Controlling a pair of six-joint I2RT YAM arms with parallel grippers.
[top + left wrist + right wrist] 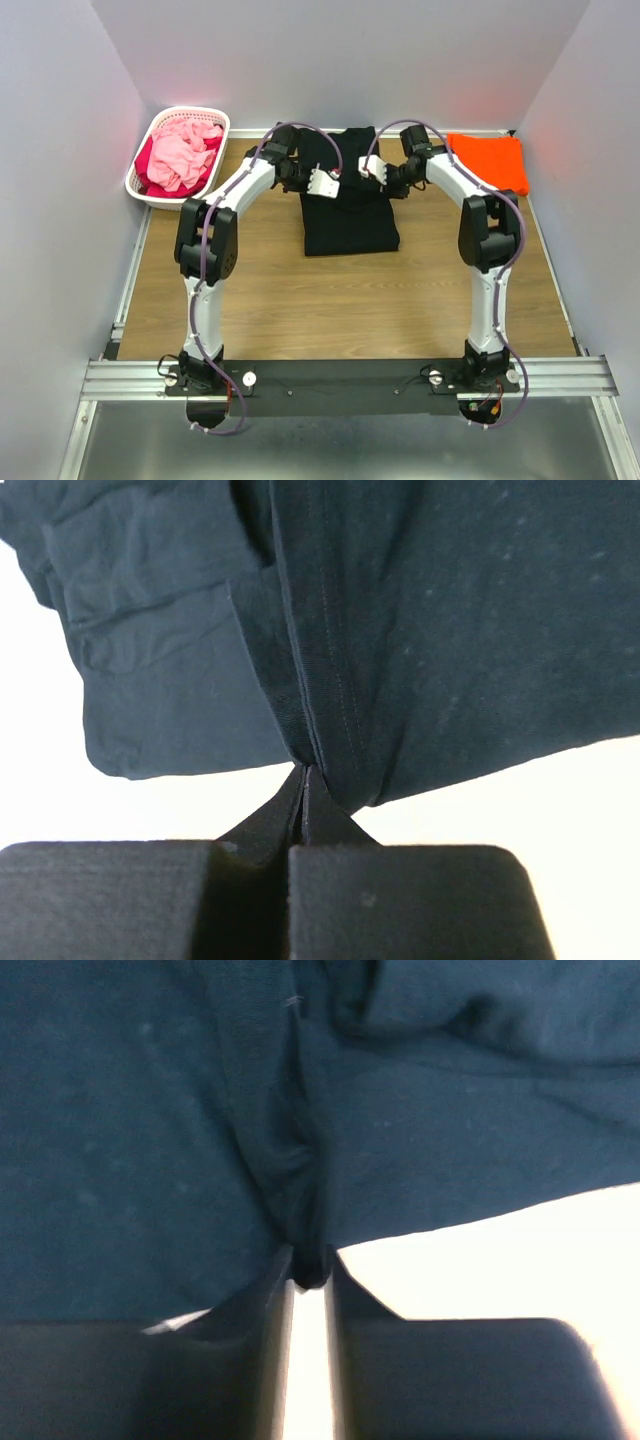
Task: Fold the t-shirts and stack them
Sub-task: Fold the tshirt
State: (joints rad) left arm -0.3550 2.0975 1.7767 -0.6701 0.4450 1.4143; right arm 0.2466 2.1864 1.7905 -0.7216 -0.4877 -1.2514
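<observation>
Black shirt (350, 225) held far-middle on the table (300, 300).
Its edges are pinched tight by the left gripper (303, 795) and right gripper (308, 1272); the orange shirt (490, 160) is laid well apart, far right.

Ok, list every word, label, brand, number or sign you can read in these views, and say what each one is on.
No text can be read in any view.
black t-shirt: plain cloth, no print or tag showing, also in both wrist views.
orange t-shirt: plain, no marking visible.
white basket and pink clothes: no label visible.
</observation>
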